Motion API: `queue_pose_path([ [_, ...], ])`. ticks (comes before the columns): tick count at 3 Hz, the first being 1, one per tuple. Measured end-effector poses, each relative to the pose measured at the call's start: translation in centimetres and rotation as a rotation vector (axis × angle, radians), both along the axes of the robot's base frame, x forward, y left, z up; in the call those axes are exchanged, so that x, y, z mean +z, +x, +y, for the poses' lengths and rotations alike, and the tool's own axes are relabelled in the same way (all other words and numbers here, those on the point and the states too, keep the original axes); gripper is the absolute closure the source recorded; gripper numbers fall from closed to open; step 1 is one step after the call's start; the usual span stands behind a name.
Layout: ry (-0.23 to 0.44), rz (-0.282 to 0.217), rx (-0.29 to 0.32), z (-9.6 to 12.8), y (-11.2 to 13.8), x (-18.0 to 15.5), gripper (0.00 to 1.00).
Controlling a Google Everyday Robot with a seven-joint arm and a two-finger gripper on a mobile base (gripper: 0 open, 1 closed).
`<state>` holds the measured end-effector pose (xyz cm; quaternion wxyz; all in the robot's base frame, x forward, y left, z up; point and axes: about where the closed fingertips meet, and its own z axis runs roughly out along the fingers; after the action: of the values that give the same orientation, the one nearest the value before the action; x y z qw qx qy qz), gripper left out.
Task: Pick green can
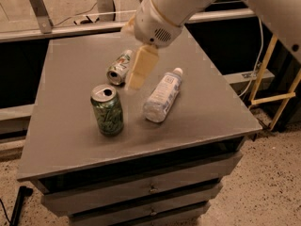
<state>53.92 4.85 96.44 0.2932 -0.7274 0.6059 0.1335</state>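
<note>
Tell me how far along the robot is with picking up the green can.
Done: nothing is grasped yet. The green can stands upright on the table, apart from the gripper.
In hand: the gripper hovers above the table just beyond the green can, between the lying silver can and the lying plastic bottle.
Left: line up on the green can, grip it and lift it.

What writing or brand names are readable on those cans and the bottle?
Nothing reads clearly.
Green can: leafy pattern only, no legible words.
Silver-white can: green and red label, too blurred.
Plastic bottle: label too blurred.
Claw, hovering between the cans and bottle: no writing.
</note>
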Motion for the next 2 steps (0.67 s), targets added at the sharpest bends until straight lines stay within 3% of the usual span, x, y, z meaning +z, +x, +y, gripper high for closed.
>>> queue_pose_path([
  [1, 0.143, 0.053, 0.139, 3.7, -3.0, -1.3, 0.0],
  [2, 0.228, 0.086, 0.254, 6.8, -4.9, -1.8, 0.0],
])
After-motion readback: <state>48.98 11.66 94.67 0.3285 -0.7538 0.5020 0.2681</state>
